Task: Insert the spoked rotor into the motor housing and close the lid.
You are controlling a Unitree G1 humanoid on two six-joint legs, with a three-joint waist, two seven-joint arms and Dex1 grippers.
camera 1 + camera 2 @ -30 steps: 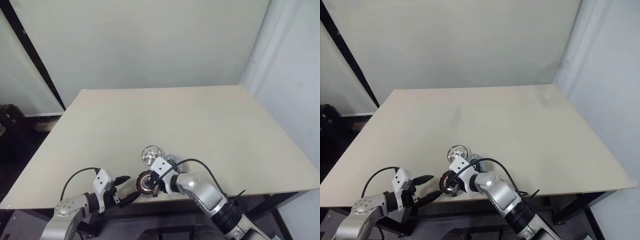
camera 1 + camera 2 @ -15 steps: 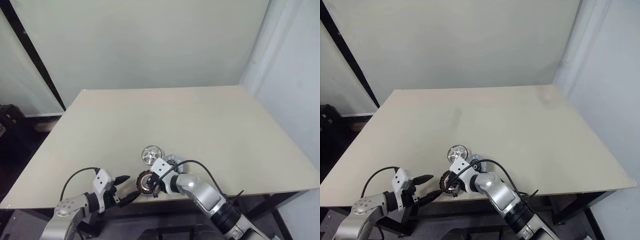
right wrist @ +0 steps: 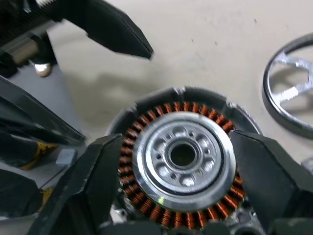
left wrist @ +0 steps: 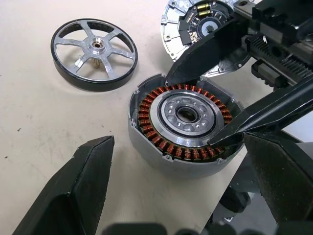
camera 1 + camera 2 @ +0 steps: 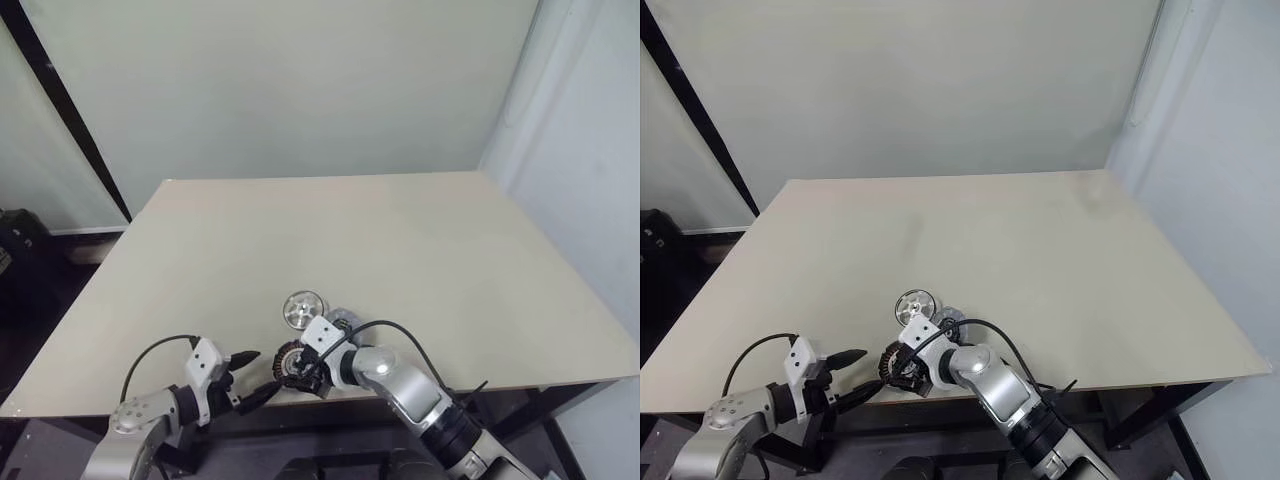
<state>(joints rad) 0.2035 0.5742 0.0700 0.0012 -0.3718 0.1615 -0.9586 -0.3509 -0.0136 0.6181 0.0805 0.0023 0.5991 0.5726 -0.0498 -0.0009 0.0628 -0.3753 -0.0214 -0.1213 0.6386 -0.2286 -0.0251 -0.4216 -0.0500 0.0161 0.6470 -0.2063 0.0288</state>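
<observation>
**Right claw straddles the motor housing at the near edge**

The left claw (image 4: 176,191) hangs wide open, empty, just left of the motor housing (image 4: 183,125). The housing sits upright on the beige surface (image 5: 400,240) close to its near edge, copper coils showing around its hollow centre. The right claw (image 3: 178,161) straddles it, fingers spread on either side. The spoked rotor (image 4: 94,47) lies flat just beyond the housing. The lid (image 4: 195,24) lies right of the rotor, partly hidden behind the right claw.

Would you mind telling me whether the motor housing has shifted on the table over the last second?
No: the motor housing sits just as near the spoked rotor as before.
</observation>
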